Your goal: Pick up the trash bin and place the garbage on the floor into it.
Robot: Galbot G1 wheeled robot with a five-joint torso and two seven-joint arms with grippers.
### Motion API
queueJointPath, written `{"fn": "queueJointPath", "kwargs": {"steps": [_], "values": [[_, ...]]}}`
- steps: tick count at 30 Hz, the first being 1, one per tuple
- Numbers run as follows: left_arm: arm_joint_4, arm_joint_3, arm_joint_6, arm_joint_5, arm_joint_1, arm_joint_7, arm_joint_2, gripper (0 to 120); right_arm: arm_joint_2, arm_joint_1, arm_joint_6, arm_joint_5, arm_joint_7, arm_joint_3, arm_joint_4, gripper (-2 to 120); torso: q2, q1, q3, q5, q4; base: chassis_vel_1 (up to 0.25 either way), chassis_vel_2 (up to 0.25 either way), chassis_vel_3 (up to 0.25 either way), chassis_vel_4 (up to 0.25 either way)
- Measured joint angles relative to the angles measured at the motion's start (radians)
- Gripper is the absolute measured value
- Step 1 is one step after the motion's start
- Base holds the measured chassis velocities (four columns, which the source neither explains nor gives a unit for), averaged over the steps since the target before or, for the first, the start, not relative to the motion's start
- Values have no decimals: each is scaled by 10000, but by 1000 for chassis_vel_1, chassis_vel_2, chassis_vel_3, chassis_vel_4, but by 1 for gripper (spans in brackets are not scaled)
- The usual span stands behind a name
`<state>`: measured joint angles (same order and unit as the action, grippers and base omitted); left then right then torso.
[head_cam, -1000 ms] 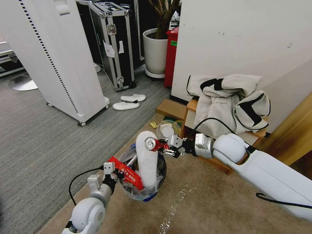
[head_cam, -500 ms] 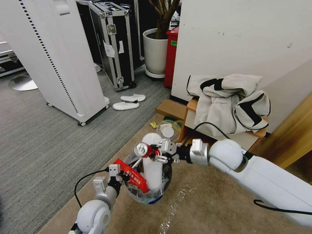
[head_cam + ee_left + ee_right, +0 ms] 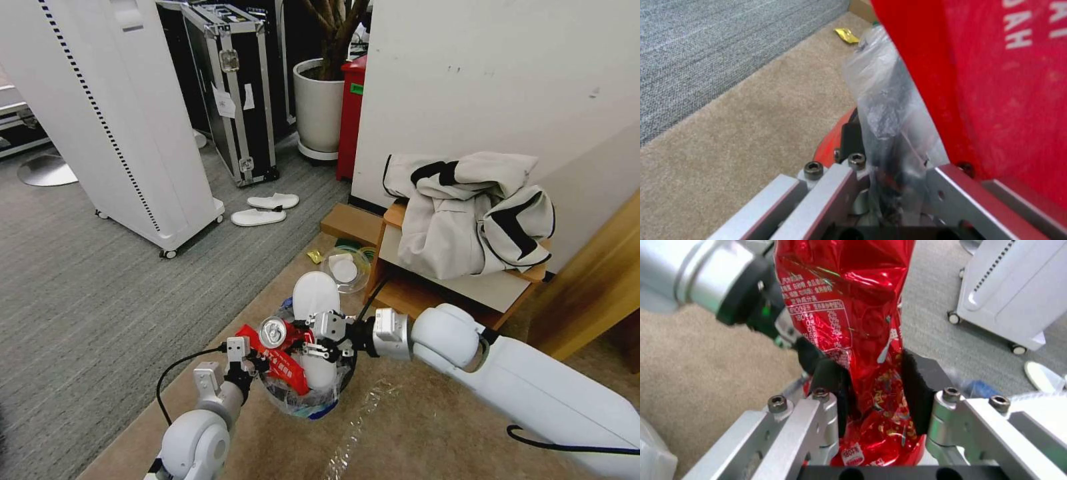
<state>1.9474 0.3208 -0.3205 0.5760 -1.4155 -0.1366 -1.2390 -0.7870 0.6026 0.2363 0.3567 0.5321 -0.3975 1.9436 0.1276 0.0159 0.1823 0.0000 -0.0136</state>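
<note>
While the left pincer pinches the rim of the trash bin and its crinkly clear bag, the bin hangs just above the beige floor. A long red wrapper and a white slipper stick up out of the bin. Over the bin's mouth, the right pincer is pressed tight on a crushed red can, with the can's silver top turned up and to the left. From the right wrist, the two dark pads squeeze the crumpled red can from both sides. More garbage lies apart from the bin: a small yellow scrap and a clear round lid sit on the floor by the wooden table, and two more white slippers lie on the grey carpet beside the white cabinet. A grey-white jacket is heaped on the table.
</note>
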Motion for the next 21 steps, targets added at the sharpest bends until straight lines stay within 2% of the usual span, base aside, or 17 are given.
{"fn": "queueJointPath", "kwargs": {"steps": [21], "values": [[279, 75, -41, 87, -258, -5, -31, 1, 48, 564, -230, -461, -105, 217, -453, 25, 1, 0, 0, 0, 0, 0, 0, 0, 0]]}}
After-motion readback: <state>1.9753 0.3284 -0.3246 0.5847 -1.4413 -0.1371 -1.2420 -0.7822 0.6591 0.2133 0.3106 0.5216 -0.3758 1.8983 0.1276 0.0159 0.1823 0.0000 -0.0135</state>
